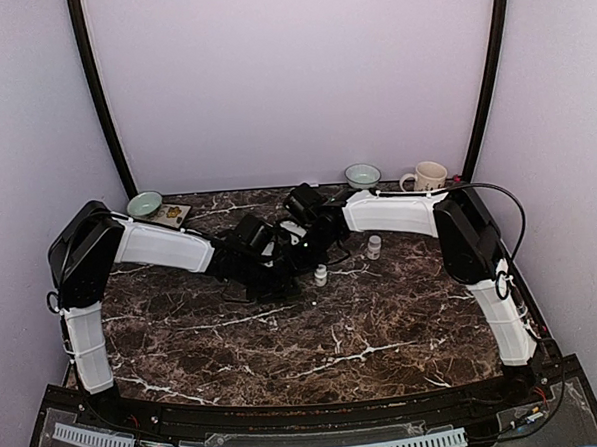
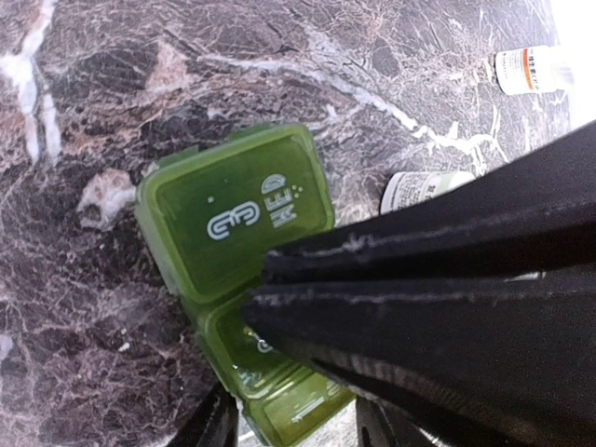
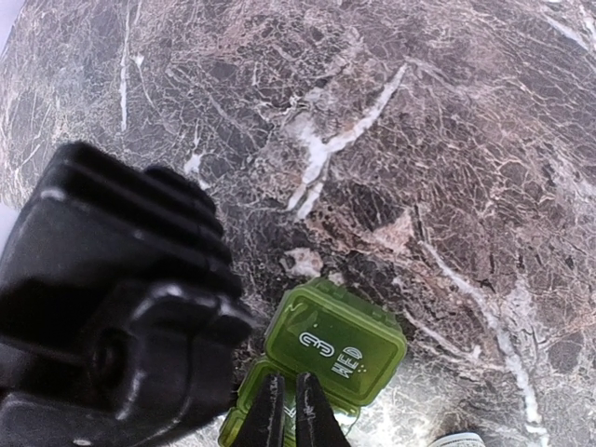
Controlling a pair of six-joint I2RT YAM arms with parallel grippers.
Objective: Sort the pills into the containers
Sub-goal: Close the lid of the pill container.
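Low in the right wrist view, a translucent green plastic pill box lies on the glossy, dark, white-veined marble table, its rounded square lids shut. The right claw is pinched tight, its slim black tips at a shut compartment. The left claw straddles the box's lower end; whether it grips, I cannot tell.
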